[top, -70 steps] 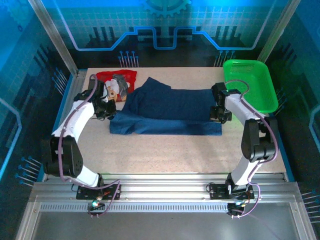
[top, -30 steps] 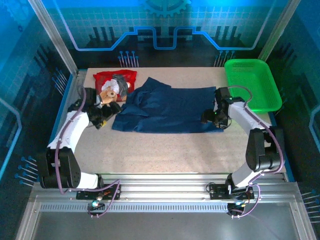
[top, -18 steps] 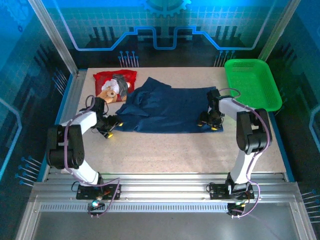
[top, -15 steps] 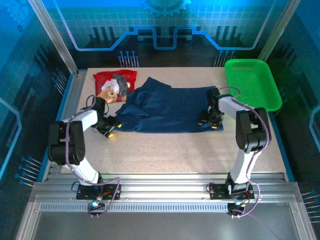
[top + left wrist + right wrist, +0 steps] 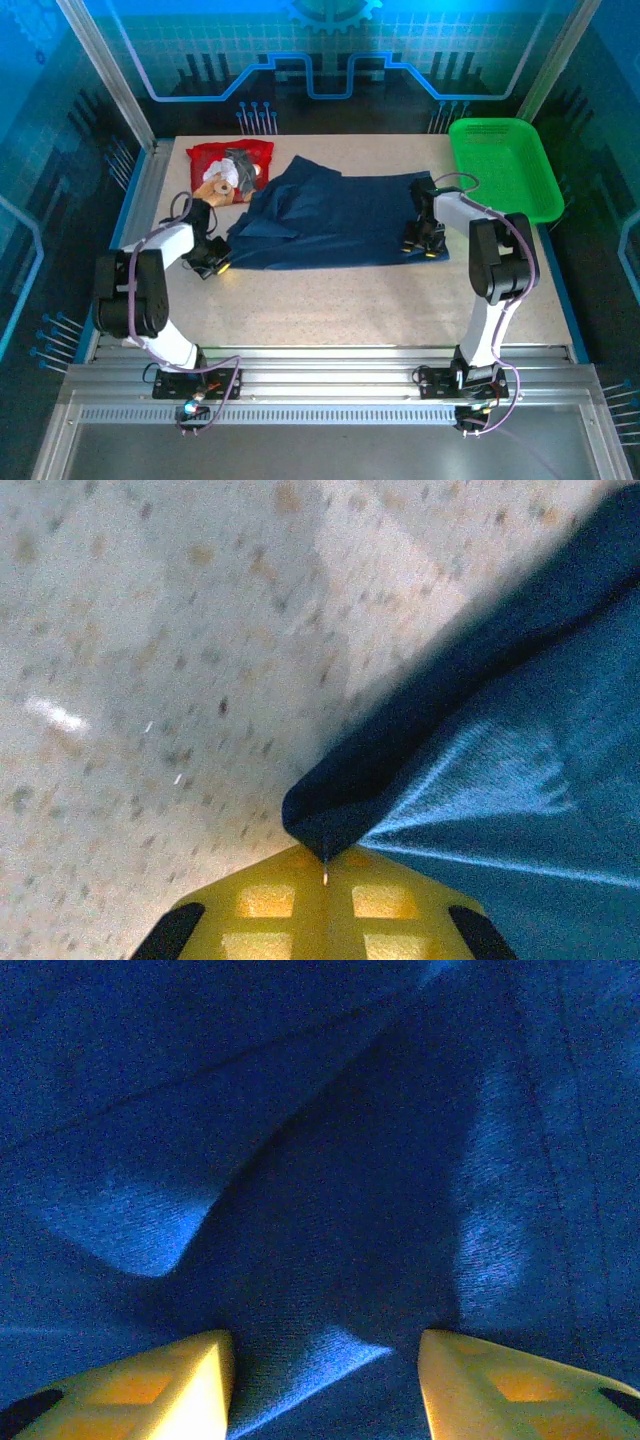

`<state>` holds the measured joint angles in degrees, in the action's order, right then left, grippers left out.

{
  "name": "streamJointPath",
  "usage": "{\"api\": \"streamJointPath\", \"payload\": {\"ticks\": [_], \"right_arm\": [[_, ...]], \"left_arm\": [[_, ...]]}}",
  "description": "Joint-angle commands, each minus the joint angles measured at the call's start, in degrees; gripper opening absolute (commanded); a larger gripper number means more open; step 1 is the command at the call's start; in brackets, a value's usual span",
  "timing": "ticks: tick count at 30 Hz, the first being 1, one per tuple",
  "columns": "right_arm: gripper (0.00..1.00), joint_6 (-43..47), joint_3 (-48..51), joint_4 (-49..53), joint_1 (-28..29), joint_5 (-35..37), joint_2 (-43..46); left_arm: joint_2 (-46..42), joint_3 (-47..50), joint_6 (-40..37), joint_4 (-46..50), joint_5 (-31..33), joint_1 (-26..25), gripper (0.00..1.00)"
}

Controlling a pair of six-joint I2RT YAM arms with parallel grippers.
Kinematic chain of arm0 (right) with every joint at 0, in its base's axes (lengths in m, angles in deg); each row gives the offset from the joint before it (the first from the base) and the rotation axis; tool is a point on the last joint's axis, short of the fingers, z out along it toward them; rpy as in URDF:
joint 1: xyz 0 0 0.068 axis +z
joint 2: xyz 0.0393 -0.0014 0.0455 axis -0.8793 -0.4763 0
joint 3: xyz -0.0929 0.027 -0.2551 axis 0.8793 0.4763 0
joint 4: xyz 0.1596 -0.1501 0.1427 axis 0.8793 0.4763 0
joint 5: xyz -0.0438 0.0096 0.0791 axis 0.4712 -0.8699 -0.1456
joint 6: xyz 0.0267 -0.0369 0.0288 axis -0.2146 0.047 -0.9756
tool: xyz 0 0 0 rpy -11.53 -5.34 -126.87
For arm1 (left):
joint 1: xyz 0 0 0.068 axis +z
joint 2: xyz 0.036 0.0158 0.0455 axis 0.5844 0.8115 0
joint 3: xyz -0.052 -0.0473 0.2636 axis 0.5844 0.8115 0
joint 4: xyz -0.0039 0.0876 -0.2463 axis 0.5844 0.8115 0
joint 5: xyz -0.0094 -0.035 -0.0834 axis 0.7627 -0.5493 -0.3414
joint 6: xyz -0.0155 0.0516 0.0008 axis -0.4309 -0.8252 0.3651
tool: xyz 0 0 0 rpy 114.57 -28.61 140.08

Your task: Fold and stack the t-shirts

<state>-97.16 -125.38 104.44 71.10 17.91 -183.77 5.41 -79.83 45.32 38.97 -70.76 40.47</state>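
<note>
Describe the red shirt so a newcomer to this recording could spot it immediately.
Start at the speckled table and go to its far left corner. The red t-shirt lies folded there, just left of the spread navy t-shirt; it alone is red, with a teddy-bear picture.

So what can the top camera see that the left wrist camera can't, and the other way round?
Top camera's extras: the red t-shirt with its teddy bear, the green basket, both whole arms, and the right gripper on the right side of the navy t-shirt. Left wrist camera's extras: a close look at the left gripper, its yellow fingers shut together, pinching a corner of the cloth. Both share the navy t-shirt, the left gripper and the speckled table.
</note>
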Motion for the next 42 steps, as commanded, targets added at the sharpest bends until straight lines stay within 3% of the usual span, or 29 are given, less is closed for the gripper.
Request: {"api": "streamJointPath", "payload": {"ticks": [1, 5, 7, 10, 12, 17, 23, 29, 34, 42], "right_arm": [[0.52, -2.4, 4.1, 5.7, 1.2, 1.2, 1.7], [0.52, -4.3, 7.2, 6.5, 2.5, -0.8, 3.9], [0.54, -4.7, 7.9, 7.4, 3.6, -1.2, 5.1], [0.64, -3.6, 6.9, 7.7, 6.7, -0.6, 8.7], [0.70, -0.3, 4.0, 6.8, 9.7, -1.1, 11.6], [0.78, 9.8, -8.2, 2.5, 17.1, -8.3, 12.3], [0.77, 17.3, -26.2, -3.2, 21.8, -29.9, -1.8], [0.74, 20.4, -50.7, -0.6, 27.0, -39.6, -22.9], [0.73, 19.1, -65.4, 3.2, 29.7, -41.9, -35.6], [0.72, 16.7, -67.4, 2.0, 31.7, -37.8, -41.1]], "left_arm": [[-5.0, 4.3, -0.5, 3.3, 2.6, 0.4, 0.04], [-10.3, 6.5, 0.6, 5.8, 2.4, 0.4, 0.07], [-11.7, 6.2, 0.9, 7.1, 1.7, 0.4, 0.19], [-14.8, 4.5, 2.0, 8.6, -0.1, 0.2, 0.32], [-17.4, 1.3, 2.7, 9.9, 0.0, 0.2, 0.49], [-15.1, -10.6, 0.8, 12.7, -1.5, 0.2, 0.64], [-5.3, -16.6, 0.8, 6.3, -7.6, 1.2, 0.62], [1.7, -13.9, 8.0, -4.4, -12.0, 3.4, 0.50], [-1.0, -10.6, 7.9, -4.5, -10.3, 3.5, 0.44], [-6.5, -2.9, 7.2, -5.3, -11.0, 3.6, 0.43]]}}
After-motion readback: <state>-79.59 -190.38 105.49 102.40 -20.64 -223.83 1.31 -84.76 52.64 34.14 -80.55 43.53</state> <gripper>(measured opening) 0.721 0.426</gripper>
